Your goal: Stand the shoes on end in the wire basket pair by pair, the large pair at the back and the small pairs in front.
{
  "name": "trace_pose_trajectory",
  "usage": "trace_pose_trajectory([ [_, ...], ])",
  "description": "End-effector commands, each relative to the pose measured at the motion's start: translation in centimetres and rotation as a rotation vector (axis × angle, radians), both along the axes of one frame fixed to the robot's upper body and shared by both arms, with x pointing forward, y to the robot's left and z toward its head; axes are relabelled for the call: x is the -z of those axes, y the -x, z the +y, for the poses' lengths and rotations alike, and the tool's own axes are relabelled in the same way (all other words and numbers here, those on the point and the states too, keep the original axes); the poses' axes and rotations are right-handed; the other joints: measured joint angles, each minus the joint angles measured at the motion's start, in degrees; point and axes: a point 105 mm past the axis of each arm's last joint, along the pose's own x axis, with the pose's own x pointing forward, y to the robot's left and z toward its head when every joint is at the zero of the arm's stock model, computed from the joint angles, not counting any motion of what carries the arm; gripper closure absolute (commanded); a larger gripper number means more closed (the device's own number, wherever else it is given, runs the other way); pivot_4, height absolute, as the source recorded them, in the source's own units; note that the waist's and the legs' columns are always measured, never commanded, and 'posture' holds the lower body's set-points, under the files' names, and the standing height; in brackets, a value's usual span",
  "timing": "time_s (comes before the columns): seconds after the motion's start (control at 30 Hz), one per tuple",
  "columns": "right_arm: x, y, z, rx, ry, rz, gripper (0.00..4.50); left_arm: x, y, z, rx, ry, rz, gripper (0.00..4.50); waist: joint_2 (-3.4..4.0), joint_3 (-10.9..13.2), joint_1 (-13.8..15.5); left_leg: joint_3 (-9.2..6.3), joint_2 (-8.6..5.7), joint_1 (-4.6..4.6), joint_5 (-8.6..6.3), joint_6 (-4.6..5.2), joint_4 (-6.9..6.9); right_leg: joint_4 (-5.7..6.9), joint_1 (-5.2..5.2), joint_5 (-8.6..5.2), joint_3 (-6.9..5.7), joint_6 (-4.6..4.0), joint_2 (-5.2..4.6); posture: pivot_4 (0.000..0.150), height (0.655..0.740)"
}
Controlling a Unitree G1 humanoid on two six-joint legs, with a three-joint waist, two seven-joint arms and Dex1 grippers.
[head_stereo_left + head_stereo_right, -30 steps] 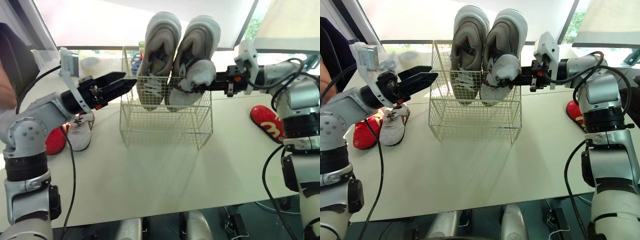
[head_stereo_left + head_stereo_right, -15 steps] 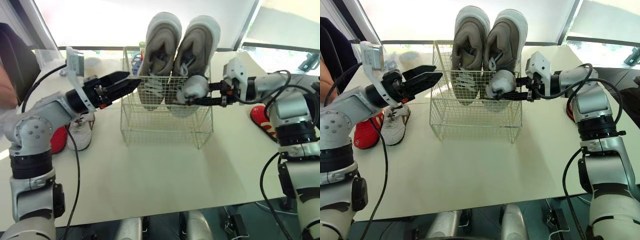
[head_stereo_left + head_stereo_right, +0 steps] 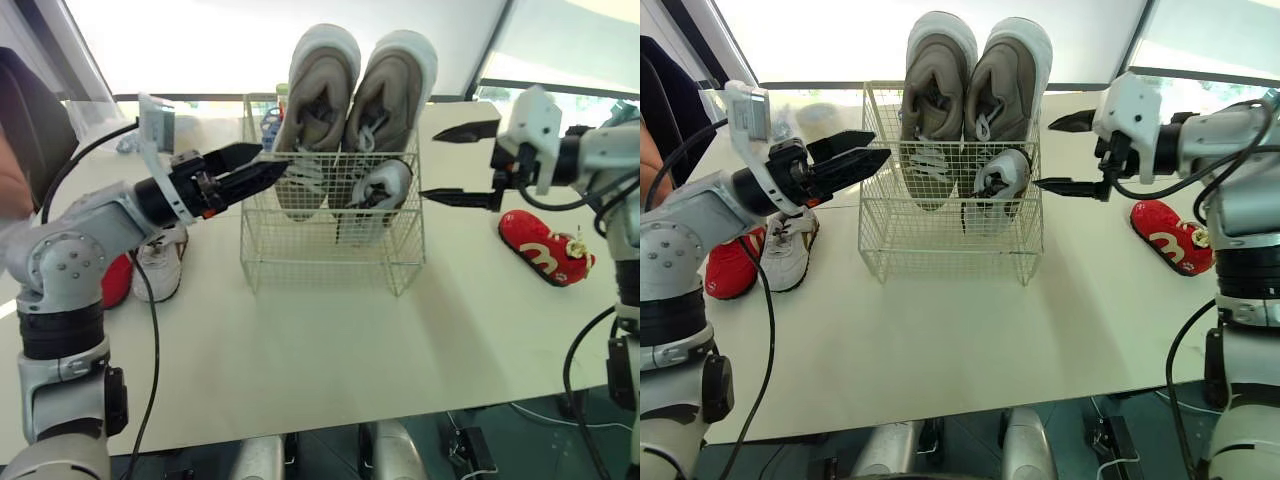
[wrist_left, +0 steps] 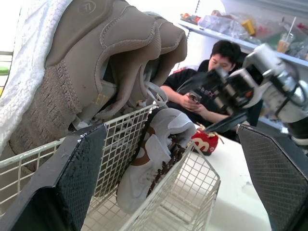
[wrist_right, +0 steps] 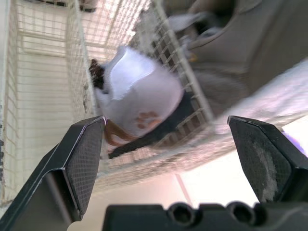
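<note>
Right hand just released and backed off, fingers wide. Small shoe now sits toe-down in wire basket, front right, against large pair. Left hand wide, empty. One small shoe in; red shoe waits on desk.

I see a pale tabletop spread wide across both head views. Something blue sits toward its far edge, too hidden for me to identify. On the left wrist feed, a person in dark clothing sits beyond the tabletop, holding a phone, with a cluttered shelf above.
</note>
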Motion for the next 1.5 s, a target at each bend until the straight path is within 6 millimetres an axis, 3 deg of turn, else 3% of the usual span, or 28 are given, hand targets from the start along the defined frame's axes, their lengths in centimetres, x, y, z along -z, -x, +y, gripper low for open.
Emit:
trace_pose_trajectory([
  [0.03,-3.5,2.9,1.0,-0.064,-0.064,-0.105,0.10,-1.0,-1.0,4.1,-0.214,-0.054,-0.046,0.00,0.01,0.01,-0.08,0.00,0.00,0.00,0.00,-0.01,-0.03,0.00,-0.02,0.00,0.00,0.00,0.00,0.150,0.7347],
  [0.17,-4.0,5.3,3.5,-0.187,-0.108,-0.088,0.10,0.2,-2.4,7.6,-0.417,-0.158,-0.008,0.00,0.01,0.00,-0.07,-0.01,0.07,0.02,-0.02,-0.05,-0.04,0.00,-0.03,0.00,0.00,-0.01,0.02,0.150,0.7347],
  [0.37,-4.0,7.7,6.7,-0.366,-0.128,-0.055,0.10,4.0,-5.3,15.8,-0.840,-0.308,0.193,0.00,0.02,0.00,0.32,-0.01,0.08,-0.01,-0.06,-0.10,-0.05,-0.04,-0.16,0.03,0.00,-0.06,0.00,0.150,0.7347],
  [0.43,-3.9,7.8,6.9,-0.378,-0.125,-0.052,0.10,4.8,-5.8,16.8,-0.889,-0.320,0.232,0.00,0.01,0.00,0.43,-0.03,0.09,-0.01,-0.07,-0.10,-0.06,-0.06,-0.22,0.04,-0.02,-0.08,0.00,0.150,0.7347],
  [0.53,-4.0,7.8,7.1,-0.382,-0.127,-0.050,0.10,6.5,-6.3,17.5,-0.911,-0.342,0.290,0.00,-0.06,0.01,0.44,-0.02,0.09,-0.05,-0.08,-0.10,-0.07,-0.17,-0.29,0.10,-0.02,-0.16,-0.02,0.150,0.7347],
  [0.8,-4.0,8.1,7.1,-0.372,-0.132,-0.044,0.10,10.9,-8.4,16.2,-0.863,-0.372,0.396,0.00,-0.11,0.01,0.34,0.31,0.10,-0.11,-0.10,-0.09,-0.16,-0.11,-0.35,0.18,-0.10,-0.26,-0.23,0.150,0.7347],
  [1.1,-4.0,8.1,6.9,-0.333,-0.137,-0.047,0.10,14.0,-9.2,16.5,-0.868,-0.427,0.466,0.00,-0.12,0.01,0.23,0.47,0.12,-0.09,-0.14,-0.03,-0.14,-0.09,-0.37,0.19,-0.12,-0.26,-0.27,0.150,0.7347],
  [1.2,-4.0,8.1,6.9,-0.323,-0.137,-0.050,0.00,14.8,-9.2,16.4,-0.856,-0.422,0.496,0.91,-0.12,0.00,0.22,0.49,0.12,-0.07,-0.14,-0.02,-0.14,-0.09,-0.37,0.19,-0.11,-0.26,-0.28,0.150,0.7347],
  [1.43,-4.0,7.9,6.9,-0.309,-0.133,-0.060,0.00,15.9,-8.8,16.3,-0.835,-0.387,0.553,4.12,-0.10,-0.01,0.26,0.66,0.13,0.07,-0.15,-0.01,-0.13,0.02,-0.34,0.19,-0.17,-0.26,-0.45,0.150,0.7347],
  [1.47,-4.0,7.8,6.8,-0.306,-0.131,-0.062,0.00,15.6,-8.9,16.4,-0.842,-0.378,0.547,4.44,-0.10,-0.01,0.26,0.67,0.13,0.07,-0.15,-0.01,-0.12,0.03,-0.35,0.19,-0.18,-0.26,-0.46,0.150,0.7347],
  [1.5,-4.0,7.8,6.8,-0.304,-0.130,-0.064,0.00,15.2,-9.0,16.6,-0.854,-0.371,0.536,4.49,-0.11,-0.02,0.26,0.67,0.13,0.07,-0.15,0.00,-0.12,0.03,-0.35,0.19,-0.18,-0.26,-0.46,0.150,0.7347],
])
